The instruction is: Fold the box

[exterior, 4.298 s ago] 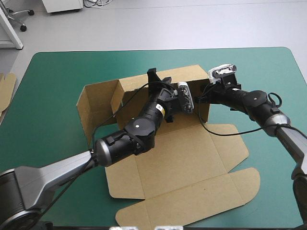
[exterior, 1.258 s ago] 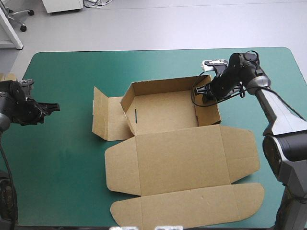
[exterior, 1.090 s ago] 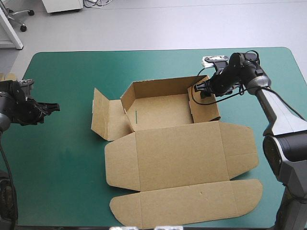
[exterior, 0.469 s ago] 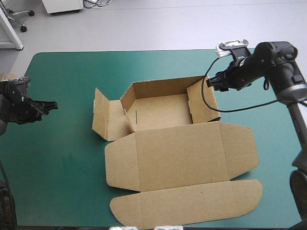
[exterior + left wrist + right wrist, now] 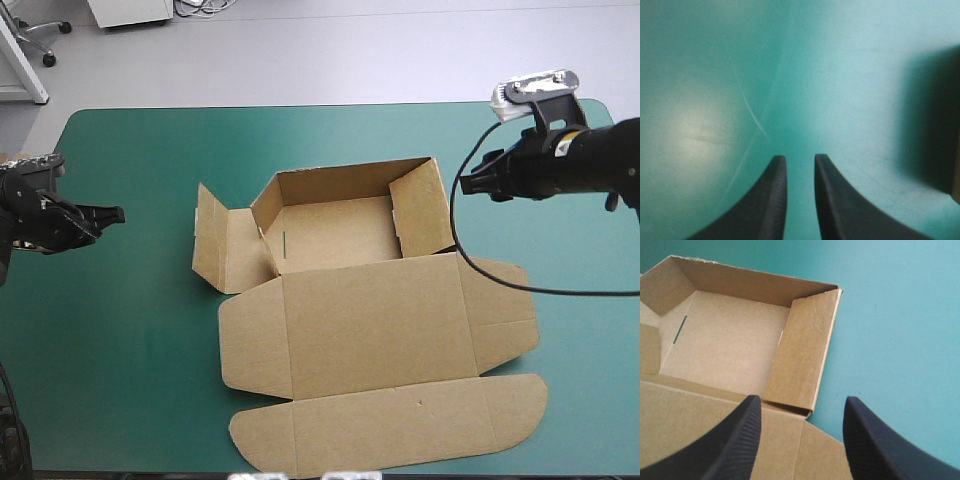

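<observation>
Right pincer (image 5: 802,405) hangs open, gripping nothing; the box (image 5: 730,340) lies just ahead, its near wall (image 5: 802,350) raised. Left pincer (image 5: 800,160), all but closed and empty, hovers over bare worktop (image 5: 715,75). Likely next: raise the splayed wall (image 5: 215,245) ahead of it.

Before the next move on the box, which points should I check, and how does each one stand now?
1. Right hand open and off the box: ok.
2. Left hand holding nothing, over bare cover, far from the box: ok.
3. Box's right wall standing: ok.
4. Left wall raised and tucked: not ok, it splays outward.
5. Lid flat in front of the tray: ok.
</observation>
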Available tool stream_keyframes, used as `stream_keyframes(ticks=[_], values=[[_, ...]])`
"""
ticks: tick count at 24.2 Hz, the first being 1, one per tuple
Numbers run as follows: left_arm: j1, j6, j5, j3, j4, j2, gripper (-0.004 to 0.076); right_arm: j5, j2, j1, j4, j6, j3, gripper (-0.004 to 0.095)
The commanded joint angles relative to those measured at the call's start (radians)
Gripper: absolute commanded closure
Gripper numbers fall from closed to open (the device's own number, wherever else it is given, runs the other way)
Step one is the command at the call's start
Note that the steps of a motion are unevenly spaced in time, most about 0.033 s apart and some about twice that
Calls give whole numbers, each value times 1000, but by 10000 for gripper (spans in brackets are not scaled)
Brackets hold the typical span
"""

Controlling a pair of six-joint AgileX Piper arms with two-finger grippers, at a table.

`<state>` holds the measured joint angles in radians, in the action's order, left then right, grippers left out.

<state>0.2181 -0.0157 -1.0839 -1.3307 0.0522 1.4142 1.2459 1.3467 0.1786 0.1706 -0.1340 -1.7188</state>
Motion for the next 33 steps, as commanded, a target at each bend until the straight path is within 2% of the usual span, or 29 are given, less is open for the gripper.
stream_keyframes(ticks=[1, 7, 10, 12, 13, 15, 18, 20, 21, 23, 26, 29, 33], values=[[1, -7, 34, -31, 21, -48, 582, -50, -103, 0, 1, 0, 71, 438], [1, -16, 37, -31, 38, -56, 582, -246, -257, 0, -17, -18, 348, 492], [1, -22, 37, -31, 41, -56, 582, -216, -217, 40, -75, -3, 364, 492], [1, -24, 39, -31, 45, -56, 582, -250, -172, 154, -199, 73, 351, 492], [1, -24, 39, -31, 48, -56, 582, -254, -117, 233, -348, 170, 325, 492], [1, -24, 34, -31, 48, -56, 582, -242, -25, 281, -466, 268, 259, 491], [1, -24, 25, -31, 52, -56, 582, -199, 105, 276, -448, 268, 130, 429], [1, -24, 21, -31, 64, -56, 582, -137, 188, 265, -433, 268, 39, 331], [1, -32, 21, -31, 78, -56, 582, -90, 254, 251, -396, 264, -32, 224], [1, -34, 19, -31, 80, -56, 582, -63, 318, 237, -380, 259, -93, 181], [1, -38, 14, -31, 80, -56, 582, -32, 427, 195, -345, 246, -184, 181], [1, -38, 14, -31, 80, -56, 582, -47, 486, 154, -295, 237, -205, 184], [1, -38, 16, -31, 82, -56, 582, -50, 552, 113, -197, 193, -205, 274]])
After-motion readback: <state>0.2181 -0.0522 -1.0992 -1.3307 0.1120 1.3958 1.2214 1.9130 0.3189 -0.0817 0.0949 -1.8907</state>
